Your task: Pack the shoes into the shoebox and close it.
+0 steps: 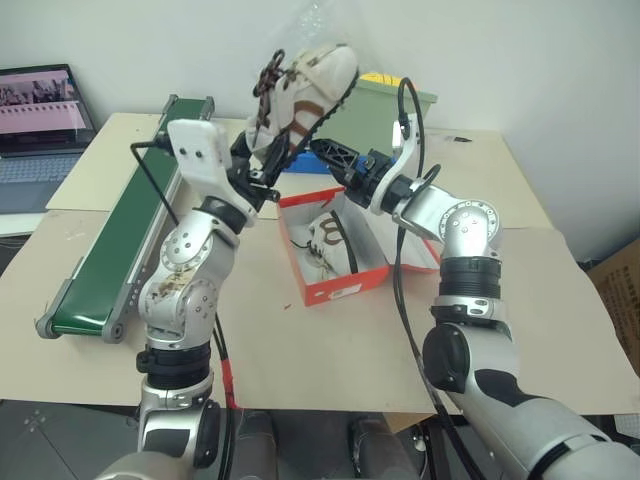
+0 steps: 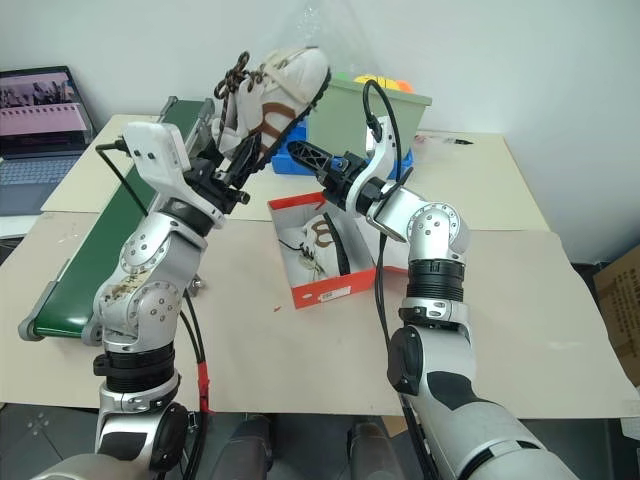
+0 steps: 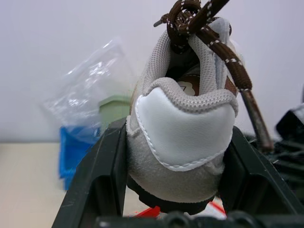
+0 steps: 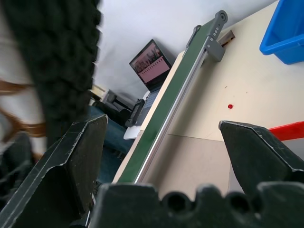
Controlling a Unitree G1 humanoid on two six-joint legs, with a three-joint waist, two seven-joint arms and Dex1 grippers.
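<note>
One shoe [image 3: 183,142] heel clamped in left claw [image 3: 178,175], right claw [image 1: 325,150] apart beside it

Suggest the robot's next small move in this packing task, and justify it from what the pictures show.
Probably lower the raised shoe toward the shoebox. The left gripper is shut on its heel, high above the table; one shoe already lies inside the box, and the open right gripper holds nothing.

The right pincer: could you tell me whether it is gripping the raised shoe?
No, the right pincer stands open, with the shoe beside it.
</note>
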